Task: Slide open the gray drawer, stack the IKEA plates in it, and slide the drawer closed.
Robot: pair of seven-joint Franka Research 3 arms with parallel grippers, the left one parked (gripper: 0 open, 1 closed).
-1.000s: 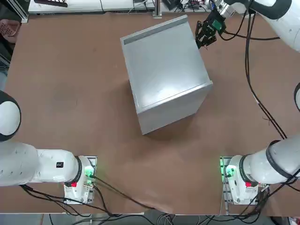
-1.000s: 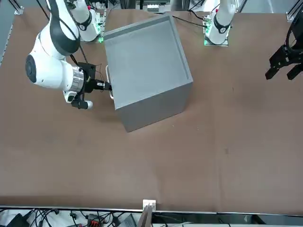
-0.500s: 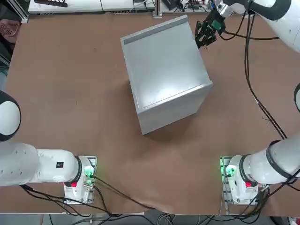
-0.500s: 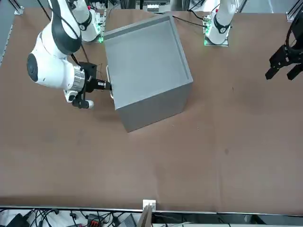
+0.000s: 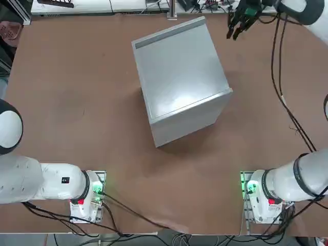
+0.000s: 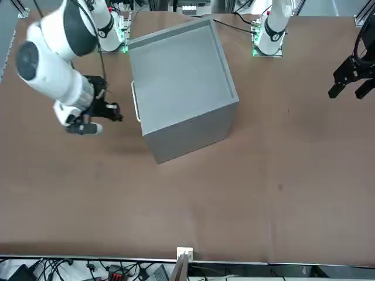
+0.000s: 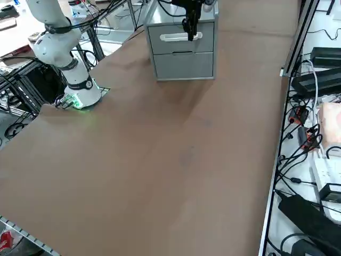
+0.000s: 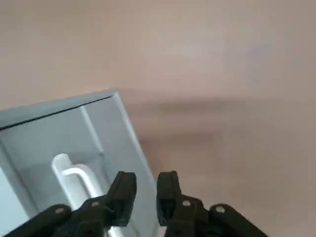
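Wrist view: pincer (image 8: 147, 200) parted, gripping nothing

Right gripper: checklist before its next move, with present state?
1. Right gripper off the white handle: ok, a gap shows in the front view.
2. Fingers apart: ok.
3. Nothing held between them: ok.
4. Gray drawer slid open: not ok, its front sits flush with the cabinet.
5. IKEA plates located: cannot tell, none visible in any view.
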